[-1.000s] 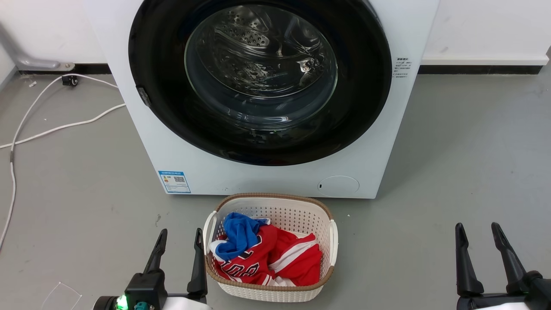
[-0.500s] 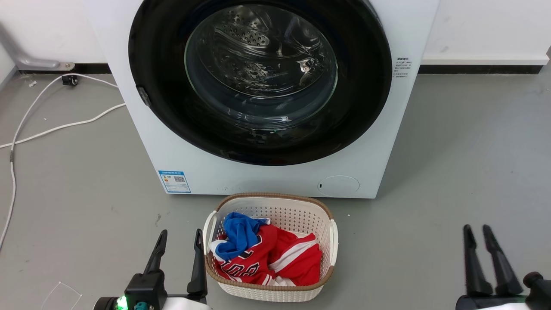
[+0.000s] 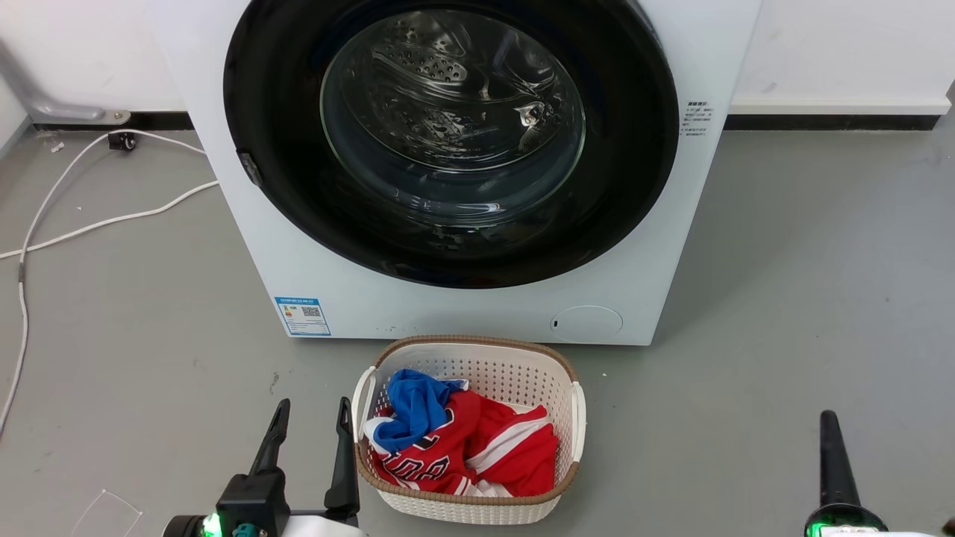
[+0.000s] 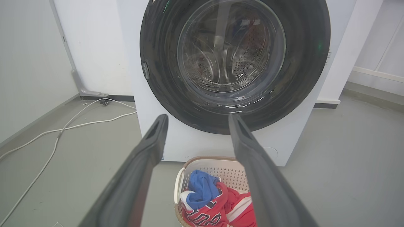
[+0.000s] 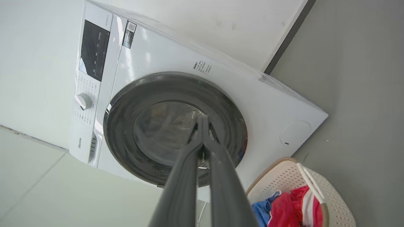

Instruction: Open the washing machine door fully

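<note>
The washing machine door is a wide glossy black ring around a clear glass bowl. It lies shut and flush against the white machine front, with a small grey tab on its left rim. The door also shows in the left wrist view, and the door shows tilted in the right wrist view. My left gripper hovers low at the lower left, open and empty, far from the door. My right gripper is at the lower right, turned edge-on. Its fingers are pressed together on nothing.
A white woven basket with red and blue clothes stands on the floor just before the machine, between my grippers. White cables trail over the grey floor at the left. The machine's control panel and knob sit above the door.
My right gripper's fingers have closed together and the gripper has rolled edge-on, sinking lower in the head view. The left gripper, door and basket are unchanged.
</note>
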You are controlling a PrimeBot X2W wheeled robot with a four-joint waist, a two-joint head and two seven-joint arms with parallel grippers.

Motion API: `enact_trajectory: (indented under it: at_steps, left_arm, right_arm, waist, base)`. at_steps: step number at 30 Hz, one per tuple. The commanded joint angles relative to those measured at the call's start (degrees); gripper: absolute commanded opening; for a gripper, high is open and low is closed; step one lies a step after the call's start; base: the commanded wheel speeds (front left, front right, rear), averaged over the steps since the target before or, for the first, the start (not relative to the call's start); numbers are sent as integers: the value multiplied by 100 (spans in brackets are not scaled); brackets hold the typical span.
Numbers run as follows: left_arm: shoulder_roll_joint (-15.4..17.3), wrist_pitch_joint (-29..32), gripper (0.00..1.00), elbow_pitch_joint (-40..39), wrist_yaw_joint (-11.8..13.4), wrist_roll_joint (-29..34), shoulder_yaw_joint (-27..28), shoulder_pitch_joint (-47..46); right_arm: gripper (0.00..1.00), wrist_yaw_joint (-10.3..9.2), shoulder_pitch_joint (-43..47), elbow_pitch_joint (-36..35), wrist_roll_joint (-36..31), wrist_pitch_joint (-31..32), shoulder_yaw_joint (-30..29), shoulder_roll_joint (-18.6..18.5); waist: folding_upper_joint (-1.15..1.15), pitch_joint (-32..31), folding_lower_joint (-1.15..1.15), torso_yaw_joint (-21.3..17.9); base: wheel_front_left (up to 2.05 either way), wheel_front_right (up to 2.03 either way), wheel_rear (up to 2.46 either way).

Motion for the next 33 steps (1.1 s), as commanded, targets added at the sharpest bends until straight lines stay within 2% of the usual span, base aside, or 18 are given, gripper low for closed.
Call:
enact_trajectory:
  at_steps: [1, 7, 11, 21, 33]
  left_arm:
    - [-8, -28, 100, 4, 9, -25, 11, 63]
    - [-9, -28, 100, 17, 19, -39, 4, 52]
    - [-9, -28, 100, 19, 32, -56, 12, 48]
    - [-9, -28, 100, 3, 34, -64, 35, 72]
    - [-8, -28, 100, 9, 57, -39, 4, 41]
  right_arm:
    - [0, 0, -95, 2, 339, -9, 86, 8]
    - [0, 0, -114, -95, 2283, -9, 326, 5]
    - [0, 0, -79, -311, 2943, 214, 301, 4]
    - [0, 0, 150, -701, 3187, 1331, -111, -5]
    - [0, 0, 162, -570, 3004, 1390, -92, 7]
  waist:
    - [0, 0, 0, 2]
    - [0, 6, 0, 16]
    - [0, 8, 0, 21]
    - [0, 11, 0, 20]
    - [0, 19, 0, 52]
  base:
    - [0, 0, 0]
    - [0, 0, 0]
    - [0, 0, 0]
    - [0, 0, 0]
    - [0, 0, 0]
